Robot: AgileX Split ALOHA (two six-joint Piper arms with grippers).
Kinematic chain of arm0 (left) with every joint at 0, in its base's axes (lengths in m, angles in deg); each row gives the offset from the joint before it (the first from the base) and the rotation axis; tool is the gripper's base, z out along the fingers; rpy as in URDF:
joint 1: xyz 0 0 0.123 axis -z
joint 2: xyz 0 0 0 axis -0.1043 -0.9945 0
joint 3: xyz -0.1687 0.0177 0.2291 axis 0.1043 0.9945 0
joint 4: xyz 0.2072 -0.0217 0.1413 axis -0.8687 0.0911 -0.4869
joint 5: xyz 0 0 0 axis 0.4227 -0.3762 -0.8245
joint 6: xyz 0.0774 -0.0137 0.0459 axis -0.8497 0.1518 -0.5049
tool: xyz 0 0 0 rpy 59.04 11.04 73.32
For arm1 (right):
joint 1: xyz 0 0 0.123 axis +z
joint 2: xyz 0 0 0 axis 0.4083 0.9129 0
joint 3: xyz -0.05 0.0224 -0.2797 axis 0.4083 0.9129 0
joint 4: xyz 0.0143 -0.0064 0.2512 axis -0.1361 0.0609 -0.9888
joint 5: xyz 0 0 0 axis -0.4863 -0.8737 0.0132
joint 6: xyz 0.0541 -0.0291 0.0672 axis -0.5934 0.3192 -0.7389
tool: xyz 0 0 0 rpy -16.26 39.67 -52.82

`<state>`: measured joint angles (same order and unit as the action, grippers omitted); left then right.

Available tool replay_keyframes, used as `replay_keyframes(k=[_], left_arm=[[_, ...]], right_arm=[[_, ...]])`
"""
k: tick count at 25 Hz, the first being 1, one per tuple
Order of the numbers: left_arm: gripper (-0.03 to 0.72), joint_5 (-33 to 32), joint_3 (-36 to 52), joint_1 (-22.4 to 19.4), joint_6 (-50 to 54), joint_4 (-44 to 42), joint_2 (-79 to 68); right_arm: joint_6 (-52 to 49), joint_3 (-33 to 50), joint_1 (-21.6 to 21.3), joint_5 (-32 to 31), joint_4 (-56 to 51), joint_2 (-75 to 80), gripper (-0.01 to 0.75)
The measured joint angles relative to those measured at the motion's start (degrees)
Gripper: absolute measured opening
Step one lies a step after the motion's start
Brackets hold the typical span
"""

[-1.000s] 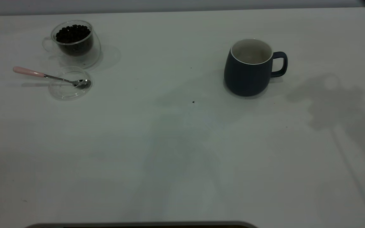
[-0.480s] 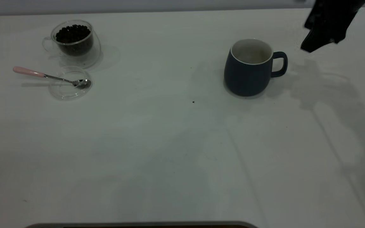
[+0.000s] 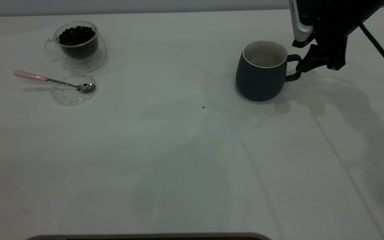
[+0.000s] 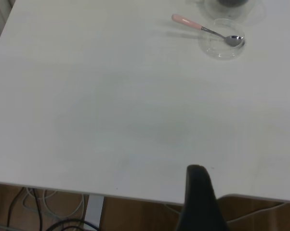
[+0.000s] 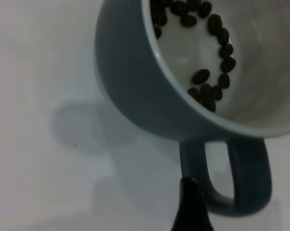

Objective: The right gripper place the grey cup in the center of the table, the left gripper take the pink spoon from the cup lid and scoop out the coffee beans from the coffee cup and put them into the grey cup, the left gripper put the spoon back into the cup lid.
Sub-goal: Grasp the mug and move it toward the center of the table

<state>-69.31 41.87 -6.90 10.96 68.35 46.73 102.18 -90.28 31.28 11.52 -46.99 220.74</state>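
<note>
**A:** How far along is the job?

**B:** By my reading, barely begun. The grey mug (image 3: 261, 70) stands upright on the right half of the desk (image 3: 178, 150), not yet in the middle. The right hand (image 3: 307, 61) is just beside the mug's handle, which points toward the right edge. That hand is spread, and it does not look to be grasping anything.

**A:** And the scooping?

**B:** Not started, it seems. The pink spoon (image 3: 53, 80) rests with its bowl in the clear lid (image 3: 73, 87), at the far left. Its long axis runs nearly left to right, pink handle out past the lid's rim toward the left edge. The glass cup (image 3: 78, 45) of coffee beans (image 3: 77, 35) sits just behind the lid.

**A:** The mug is empty, then?

**B:** No. The right wrist view shows a few beans (image 5: 203, 77) lying inside it.

**A:** The left hand?

**B:** The left hand (image 4: 199, 199) hangs near the desk's edge, well apart from the spoon; open or closed, I cannot tell.
</note>
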Motion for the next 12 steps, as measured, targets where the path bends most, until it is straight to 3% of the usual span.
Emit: replay_keyframes(k=[12], left_arm=[[0.584,0.0,0.0,0.0,0.0,0.0,0.0]], right_arm=[[0.0,-3.5,10.3,-1.2,-3.0,2.4,0.582]])
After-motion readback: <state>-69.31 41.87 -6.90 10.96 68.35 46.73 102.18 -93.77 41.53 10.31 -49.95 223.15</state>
